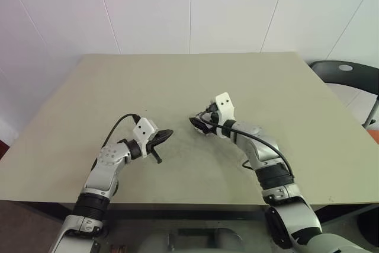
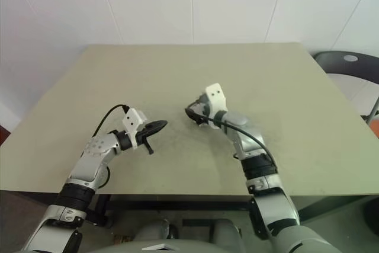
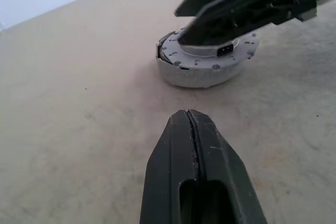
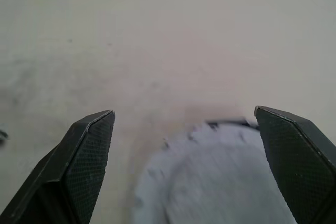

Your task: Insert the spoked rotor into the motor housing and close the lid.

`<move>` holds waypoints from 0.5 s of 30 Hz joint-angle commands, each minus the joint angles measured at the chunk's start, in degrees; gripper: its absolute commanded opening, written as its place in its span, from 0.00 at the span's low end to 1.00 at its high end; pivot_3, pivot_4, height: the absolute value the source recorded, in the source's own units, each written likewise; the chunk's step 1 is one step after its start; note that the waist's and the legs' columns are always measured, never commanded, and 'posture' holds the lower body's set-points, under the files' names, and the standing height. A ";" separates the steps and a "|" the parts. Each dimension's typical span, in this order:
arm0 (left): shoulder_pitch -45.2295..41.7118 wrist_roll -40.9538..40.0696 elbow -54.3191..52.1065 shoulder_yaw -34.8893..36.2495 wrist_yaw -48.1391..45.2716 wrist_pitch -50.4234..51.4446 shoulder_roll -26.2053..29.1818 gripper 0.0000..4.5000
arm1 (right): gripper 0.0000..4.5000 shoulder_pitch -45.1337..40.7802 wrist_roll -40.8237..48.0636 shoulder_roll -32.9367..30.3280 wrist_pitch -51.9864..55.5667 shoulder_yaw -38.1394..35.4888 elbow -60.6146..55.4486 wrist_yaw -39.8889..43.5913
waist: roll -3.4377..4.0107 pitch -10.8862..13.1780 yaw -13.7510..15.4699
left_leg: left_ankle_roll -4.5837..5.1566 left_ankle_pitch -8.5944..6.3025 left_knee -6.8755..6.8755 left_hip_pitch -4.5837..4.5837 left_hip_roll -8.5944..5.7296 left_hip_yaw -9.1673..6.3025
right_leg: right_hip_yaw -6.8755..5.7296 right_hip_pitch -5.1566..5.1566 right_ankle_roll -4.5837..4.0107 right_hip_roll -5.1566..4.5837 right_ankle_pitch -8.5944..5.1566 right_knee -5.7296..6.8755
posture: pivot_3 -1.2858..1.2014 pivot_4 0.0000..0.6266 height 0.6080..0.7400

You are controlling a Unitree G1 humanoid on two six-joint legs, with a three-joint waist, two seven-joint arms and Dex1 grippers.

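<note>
- Left wrist view: lid rests on the surface; right gripper jaws apart over it (left gripper jaws together).
- Centre jaws across the ribbed edge before closing.

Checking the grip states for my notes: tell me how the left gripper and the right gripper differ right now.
The left gripper is shut, its two fingers pressed together with nothing between them; the right gripper stands wide open. The left gripper sits back from the round grey assembly on the table, while the right gripper is directly over it, fingers either side. Both have black fingers and hold nothing.
</note>
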 commanded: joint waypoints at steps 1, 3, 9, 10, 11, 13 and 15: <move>-1.01 -0.62 -1.81 0.98 -0.15 -0.90 0.31 0.00 | 0.99 -2.23 -0.02 0.77 -0.36 -0.55 -0.45 -0.96 | 0.00 0.00 -0.02 | 0.00 0.00 0.00 0.00 -0.01 0.00 | 0.00 0.00 0.00 -0.01 0.00 0.00 | 0.52 0.00 1.00; -0.93 -0.62 -1.97 1.03 -0.13 -0.83 0.40 0.00 | 0.99 -2.31 -0.93 0.51 -0.48 -0.09 0.36 -1.43 | 0.00 0.00 -0.05 | 0.00 0.00 0.01 0.00 -0.02 0.00 | 0.00 0.01 0.00 -0.02 0.00 0.00 | 0.52 0.00 1.00; -0.64 -0.63 -2.34 1.07 -0.04 -0.70 0.47 0.00 | 0.99 -3.08 -3.34 -0.99 2.45 0.91 4.64 -1.87 | 0.00 0.00 -0.15 | 0.00 0.00 0.01 0.02 -0.01 0.00 | 0.00 0.00 0.00 -0.01 0.00 0.03 | 0.52 0.00 1.00; -0.61 -0.62 -2.39 1.03 -0.03 -0.69 0.44 0.00 | 0.99 -3.09 -3.41 -1.08 2.71 0.91 4.83 -1.78 | -0.01 -0.01 -0.15 | 0.00 0.00 0.01 0.02 -0.01 0.00 | 0.00 0.00 0.00 -0.01 0.00 0.03 | 0.52 0.00 1.00; -0.60 -0.61 -2.42 0.97 -0.02 -0.69 0.38 0.00 | 0.99 -3.16 -3.40 -1.14 3.01 0.79 5.01 -1.83 | -0.01 -0.01 -0.15 | 0.00 0.00 0.01 0.02 -0.01 0.00 | 0.00 0.01 0.00 0.00 0.00 0.03 | 0.52 0.00 1.00; -0.62 -0.65 -2.44 0.93 -0.04 -0.69 0.30 0.00 | 0.99 -3.30 -3.39 -1.23 3.68 0.68 5.24 -1.86 | 0.00 -0.01 -0.15 | 0.00 0.00 0.01 0.02 -0.01 0.00 | 0.00 0.01 0.00 0.00 0.00 0.03 | 0.52 0.00 1.00; -0.64 -0.65 -2.41 0.90 -0.06 -0.70 0.27 0.00 | 0.99 -3.21 -3.54 -1.40 4.54 0.99 5.38 -1.60 | -0.01 -0.01 -0.15 | 0.00 0.00 0.00 0.02 -0.01 0.00 | 0.00 0.01 0.00 0.01 0.00 0.03 | 0.52 0.00 1.00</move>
